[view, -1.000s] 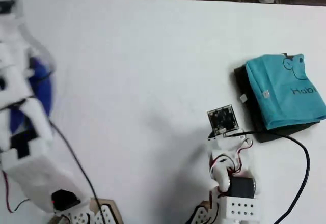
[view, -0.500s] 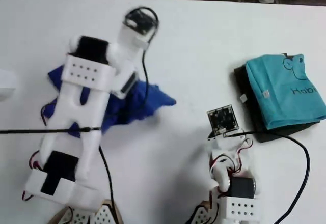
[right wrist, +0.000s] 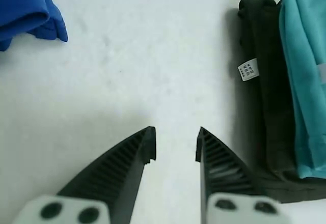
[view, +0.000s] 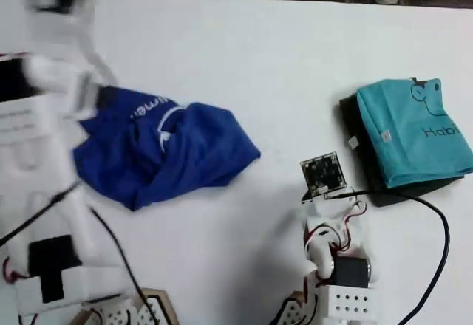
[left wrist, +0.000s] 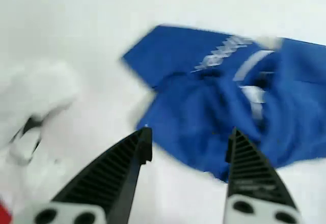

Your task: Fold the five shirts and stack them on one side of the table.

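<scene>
Crumpled blue shirt point(view: 166, 151) on the surface point(view: 281, 59) — left gripper point(left wrist: 188, 143) wide above it. Empty, the right gripper point(right wrist: 175, 143) stands narrowly parted.

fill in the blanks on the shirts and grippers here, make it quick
1. The crumpled shirt is ____.
2. The teal shirt lies folded on top of a ____ one.
3. The right gripper, over bare table, is ____, holding nothing.
Missing words: blue; black; open.
</scene>
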Controlling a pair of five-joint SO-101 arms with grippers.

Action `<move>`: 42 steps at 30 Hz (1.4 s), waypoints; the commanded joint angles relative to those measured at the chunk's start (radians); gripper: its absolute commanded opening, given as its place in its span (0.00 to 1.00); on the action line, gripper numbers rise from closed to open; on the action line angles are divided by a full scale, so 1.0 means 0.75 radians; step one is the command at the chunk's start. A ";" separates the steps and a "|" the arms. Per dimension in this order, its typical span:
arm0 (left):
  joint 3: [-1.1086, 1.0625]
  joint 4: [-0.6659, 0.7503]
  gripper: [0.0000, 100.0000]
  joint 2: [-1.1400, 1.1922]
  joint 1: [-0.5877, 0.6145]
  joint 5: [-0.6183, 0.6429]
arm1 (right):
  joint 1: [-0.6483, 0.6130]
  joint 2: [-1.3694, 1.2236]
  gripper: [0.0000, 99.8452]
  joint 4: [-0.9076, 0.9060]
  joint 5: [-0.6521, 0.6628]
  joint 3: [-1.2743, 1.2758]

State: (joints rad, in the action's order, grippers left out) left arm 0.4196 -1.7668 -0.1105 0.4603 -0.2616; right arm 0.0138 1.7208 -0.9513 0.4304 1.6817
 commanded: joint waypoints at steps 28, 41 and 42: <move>-0.482 0.559 0.26 0.151 1.168 -0.231 | -1.157 -2.188 0.14 -0.281 0.041 -1.915; -0.484 0.716 0.26 0.155 1.465 -0.237 | -1.378 -2.869 0.14 -0.285 0.041 -2.398; -0.484 0.714 0.26 0.155 1.471 -0.237 | -1.378 -2.916 0.14 -0.285 0.041 -2.416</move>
State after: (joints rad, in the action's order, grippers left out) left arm 0.0545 -1.2421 0.0107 1.5420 -0.4411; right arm -1.0096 -0.3982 -1.1584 0.4503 -0.0583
